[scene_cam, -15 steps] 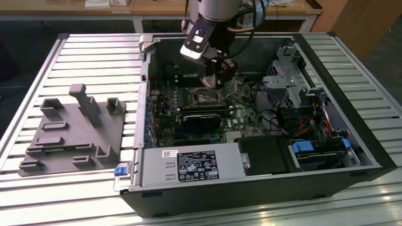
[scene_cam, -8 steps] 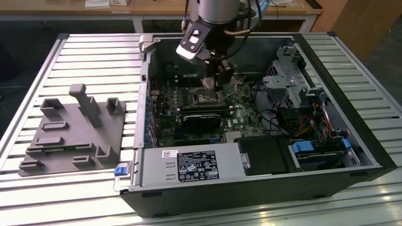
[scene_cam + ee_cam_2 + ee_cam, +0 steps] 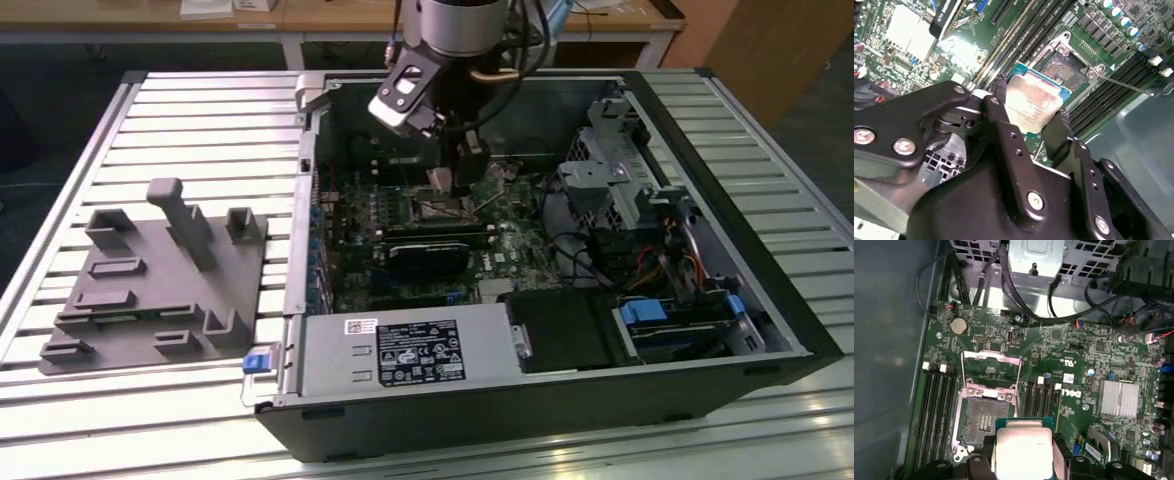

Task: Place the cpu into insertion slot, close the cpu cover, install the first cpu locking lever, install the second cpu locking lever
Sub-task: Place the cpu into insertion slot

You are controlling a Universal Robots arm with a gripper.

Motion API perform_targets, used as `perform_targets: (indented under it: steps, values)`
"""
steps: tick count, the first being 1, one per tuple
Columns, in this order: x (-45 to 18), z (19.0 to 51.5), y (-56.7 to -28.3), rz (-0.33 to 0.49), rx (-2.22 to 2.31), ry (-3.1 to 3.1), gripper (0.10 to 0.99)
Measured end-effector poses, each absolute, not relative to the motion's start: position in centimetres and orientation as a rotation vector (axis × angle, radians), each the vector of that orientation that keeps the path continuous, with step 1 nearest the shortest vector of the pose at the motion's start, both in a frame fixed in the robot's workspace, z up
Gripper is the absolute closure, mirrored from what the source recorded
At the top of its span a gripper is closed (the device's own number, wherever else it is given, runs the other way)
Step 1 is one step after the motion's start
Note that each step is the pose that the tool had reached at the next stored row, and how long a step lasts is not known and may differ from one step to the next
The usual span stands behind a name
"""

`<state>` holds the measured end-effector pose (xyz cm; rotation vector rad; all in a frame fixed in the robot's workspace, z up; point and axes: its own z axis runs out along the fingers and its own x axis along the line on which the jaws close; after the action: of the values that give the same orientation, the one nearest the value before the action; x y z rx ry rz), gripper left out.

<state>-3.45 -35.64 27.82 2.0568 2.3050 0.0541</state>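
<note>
My gripper [image 3: 1030, 111] is shut on the cpu [image 3: 1034, 97], a flat square chip with a pale metal face, pinched at two opposite edges by black fingers [image 3: 1004, 120]. The chip hangs a little above the motherboard, beside the insertion slot [image 3: 1066, 67], not in it. In the first wrist view the cpu [image 3: 1023, 447] overlaps the near edge of the insertion slot [image 3: 983, 417], whose dark centre lies bare. The cpu cover [image 3: 991, 369] is flipped back, away from the socket. A thin locking lever [image 3: 1121, 84] sticks out sideways. In the exterior view the gripper [image 3: 461, 175] hovers over the socket [image 3: 441, 208].
The board lies inside an open computer case [image 3: 747, 300] on a slatted table. Black memory slots [image 3: 936, 415] flank the socket. A black card [image 3: 427, 250], the power supply [image 3: 400, 350], a drive cage [image 3: 614, 180] and loose cables [image 3: 1054, 300] surround it. A grey fixture [image 3: 147, 280] sits outside.
</note>
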Motion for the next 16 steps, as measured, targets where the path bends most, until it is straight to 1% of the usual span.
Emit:
perform_targets:
  steps: [9,16]
  values:
    - [-3.5,26.8,-34.9,0.074,2.077,2.301,0.549]
    - [-3.5,26.1,-34.4,0.073,2.111,2.270,0.549]
